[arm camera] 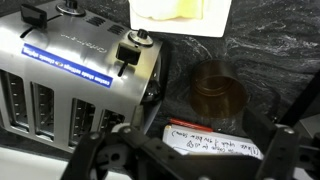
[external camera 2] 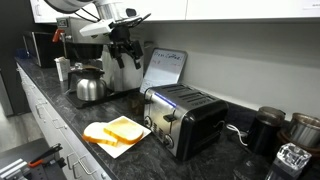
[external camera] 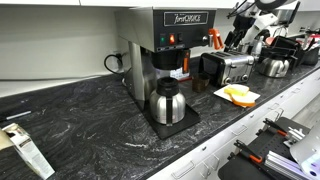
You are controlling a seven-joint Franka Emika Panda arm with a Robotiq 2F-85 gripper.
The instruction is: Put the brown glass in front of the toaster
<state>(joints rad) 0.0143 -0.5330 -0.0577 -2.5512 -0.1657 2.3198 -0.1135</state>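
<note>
In the wrist view the brown glass stands upright on the dark marble counter, close beside the chrome end of the toaster. My gripper is open and empty and hovers above the glass. Its two fingers show at the lower left and lower right of the view, and they do not touch the glass. The toaster also shows in both exterior views. In an exterior view the gripper hangs above the counter behind the toaster. I can make out the glass in an exterior view.
A white note card with a red pen lies by the glass. Slices of bread on a white plate sit in front of the toaster. A coffee brewer with its steel carafe, a metal kettle and a propped board stand nearby.
</note>
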